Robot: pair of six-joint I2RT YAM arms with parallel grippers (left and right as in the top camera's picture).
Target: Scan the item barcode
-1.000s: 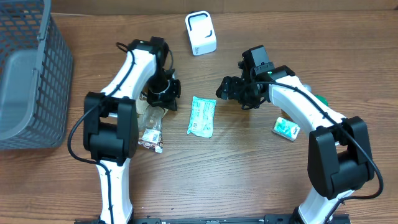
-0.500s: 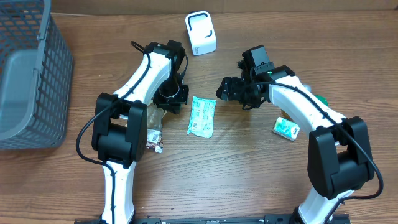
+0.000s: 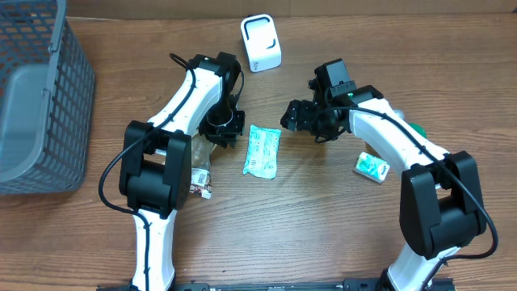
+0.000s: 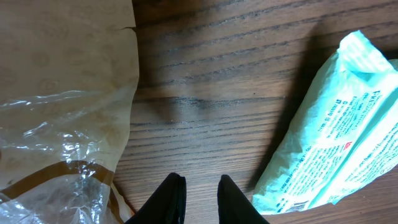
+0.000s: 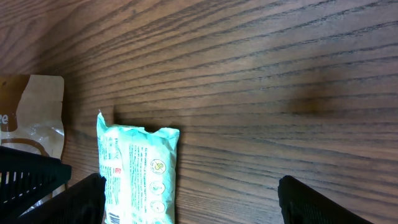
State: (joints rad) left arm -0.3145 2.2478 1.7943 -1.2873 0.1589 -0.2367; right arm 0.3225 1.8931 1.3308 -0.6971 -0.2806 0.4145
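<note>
item: mint-green packet (image 3: pixel 262 151), lying flat on the counter (image 3: pixel 323 234) around the middle of the overhead frame, nobody's got hold of it

long axis: runs pretty much top-to-bottom in the overhead frame, top end tipped a touch to the right

left jaws: just left of the packet's upper end, over bare wood. Only a narrow gap, nothing in it. In the left wrist view the packet (image 4: pixel 339 130) sits off to their right, close but not touching

right jaws: spread wide, empty, up and right of the packet's top end. In the right wrist view the packet (image 5: pixel 138 174) shows lower left, just inside the left-hand finger

nearer arm: close call tbh, both are by the upper end. My guess is the right one's better placed, since it's wide and lined up across the packet's short width

scanner (image 3: pixel 261 43): white box at top centre, well apart from the packet

barcode: can't make it out, print's too small

other stuff: brown-and-clear bag (image 3: pixel 198 153) left of the left jaws, small green box (image 3: pixel 371 167) at right, grey basket (image 3: pixel 32 97) far left
</note>
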